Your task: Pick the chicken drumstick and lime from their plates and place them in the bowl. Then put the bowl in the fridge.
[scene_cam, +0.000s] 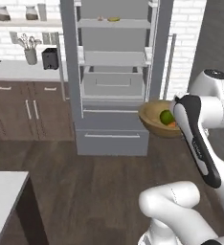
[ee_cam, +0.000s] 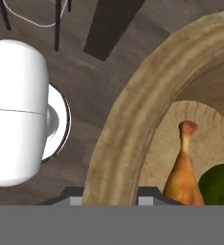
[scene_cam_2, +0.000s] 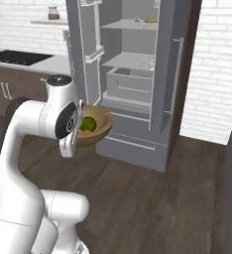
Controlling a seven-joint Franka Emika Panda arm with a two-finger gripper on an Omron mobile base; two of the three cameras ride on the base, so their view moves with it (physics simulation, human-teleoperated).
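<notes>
The fridge [scene_cam: 111, 81] is standing open straight ahead, tall and grey, its white shelves and a pale drawer showing inside with a long bar handle on the door at the right. In front of it, at about drawer height, the bowl [scene_cam: 154, 119] is hanging in the air off the end of the arm, deep, round and brown with a thick grained wooden rim. The claw [ee_cam: 111, 201] is gripping that rim, one fingertip inside the wall and one outside. Inside the bowl the lime [ee_cam: 219, 184] is lying, round and dark green, just beside the chicken drumstick [ee_cam: 183, 174], orange-brown with its pale bone end pointing away. Held by one edge, the bowl could tilt and spill, slip from the grip, or catch a shelf edge while going in.
</notes>
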